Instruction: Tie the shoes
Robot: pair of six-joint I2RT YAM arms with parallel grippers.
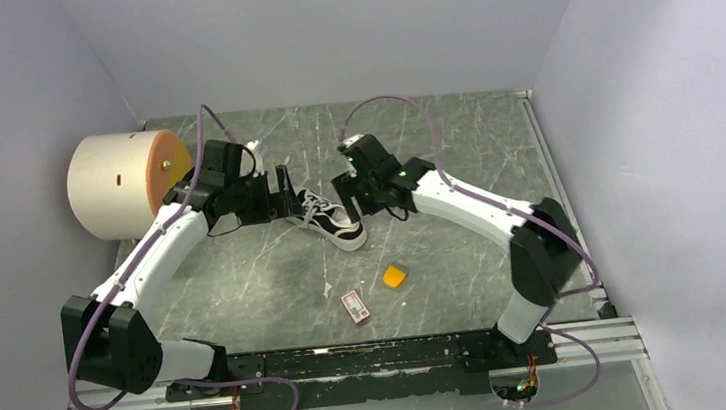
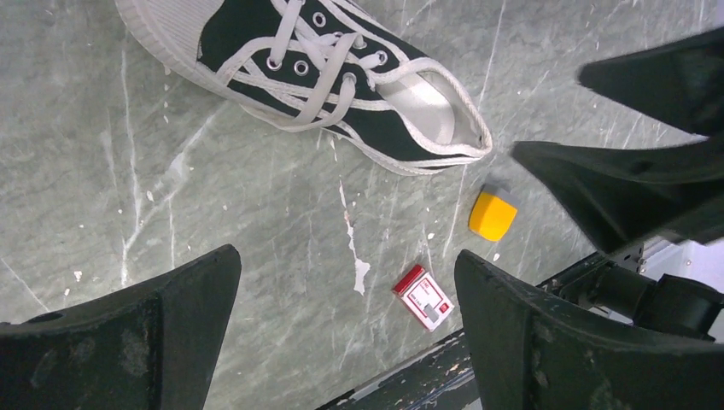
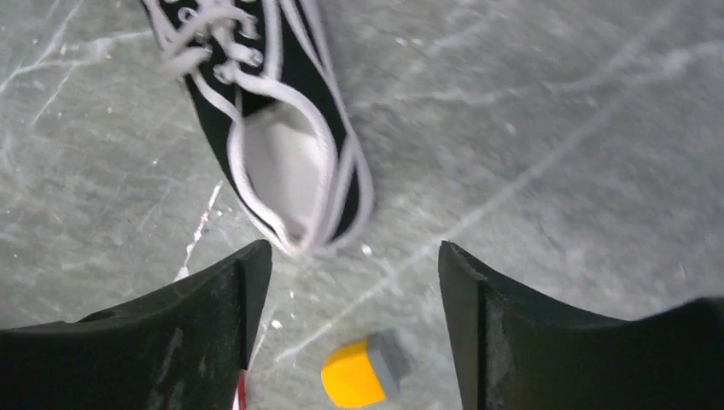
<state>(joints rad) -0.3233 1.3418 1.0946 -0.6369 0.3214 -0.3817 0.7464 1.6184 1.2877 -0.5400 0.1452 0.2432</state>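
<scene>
Hovering on either side of the sneaker: left claw and right claw, both with fingers spread wide and holding nothing.

Risks, as I am judging them:
- Laces are lying slack across the eyelets, with one loop drooping over the sneaker's side, and no bow is showing. Free ends are not tracing out clearly in any view. A claw closing now is likely catching canvas or a crossed lace rather than an end.
- Sneaker is looking light, and nothing is pinning it. A pull on one lace is liable to be dragging or tipping it instead of tightening anything.
- Claws are sitting close together over one small thing, so both reaching for the eyelets at once is risking a finger clash.
- Orange block and red-and-white card are lying near the heel, toward the near edge of the desk. A sliding sneaker could be knocking them.

Position: sneaker is resting on its sole around mid-desk, somewhat nearer the far edge, toe aiming at the far left corner, heel at the near right. Left claw is hanging by the toe-and-lace end, right claw by the heel opening. Neither appears to be touching it.
</scene>
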